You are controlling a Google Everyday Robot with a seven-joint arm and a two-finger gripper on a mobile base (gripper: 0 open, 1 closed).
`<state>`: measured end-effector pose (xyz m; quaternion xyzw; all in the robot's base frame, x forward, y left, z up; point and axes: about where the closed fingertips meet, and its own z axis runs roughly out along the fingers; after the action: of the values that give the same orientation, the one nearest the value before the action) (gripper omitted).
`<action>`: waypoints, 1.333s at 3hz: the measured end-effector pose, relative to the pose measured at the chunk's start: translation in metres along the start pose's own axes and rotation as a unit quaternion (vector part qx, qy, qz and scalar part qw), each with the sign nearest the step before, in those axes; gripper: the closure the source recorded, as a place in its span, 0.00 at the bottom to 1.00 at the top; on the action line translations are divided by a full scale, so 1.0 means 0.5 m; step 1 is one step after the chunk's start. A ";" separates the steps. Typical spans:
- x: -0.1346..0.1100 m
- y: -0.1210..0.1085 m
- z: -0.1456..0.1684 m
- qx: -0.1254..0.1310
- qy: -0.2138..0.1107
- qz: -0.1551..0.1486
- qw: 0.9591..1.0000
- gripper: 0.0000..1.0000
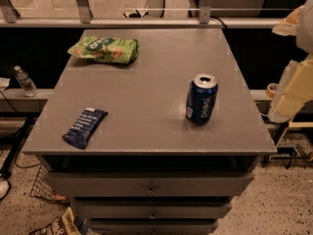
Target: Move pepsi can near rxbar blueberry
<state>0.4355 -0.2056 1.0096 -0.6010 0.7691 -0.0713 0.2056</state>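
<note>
The pepsi can (pixel 201 99) stands upright on the right half of the grey cabinet top (pixel 146 87), dark blue with a silver top and white lettering. The rxbar blueberry (pixel 85 127) lies flat near the front left corner, dark blue with white text lines. The two are far apart. My gripper (pixel 286 99) shows as a pale, blurred shape at the right edge of the view, off the cabinet's right side, level with the can. It is well apart from the can and holds nothing that I can see.
A green snack bag (pixel 104 49) lies at the back left of the cabinet top. Drawers (pixel 149 185) are below the front edge. A water bottle (pixel 24 81) stands on a ledge to the left. A railing (pixel 146 21) runs behind.
</note>
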 end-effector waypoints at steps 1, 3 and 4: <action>0.000 0.000 0.000 0.000 0.000 0.000 1.000 0.00; -0.028 -0.005 0.049 -0.018 -0.036 0.032 0.999 0.00; -0.049 -0.001 0.105 -0.030 -0.050 0.047 0.997 0.00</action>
<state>0.4620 -0.1753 0.9679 -0.5728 0.7871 -0.0082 0.2286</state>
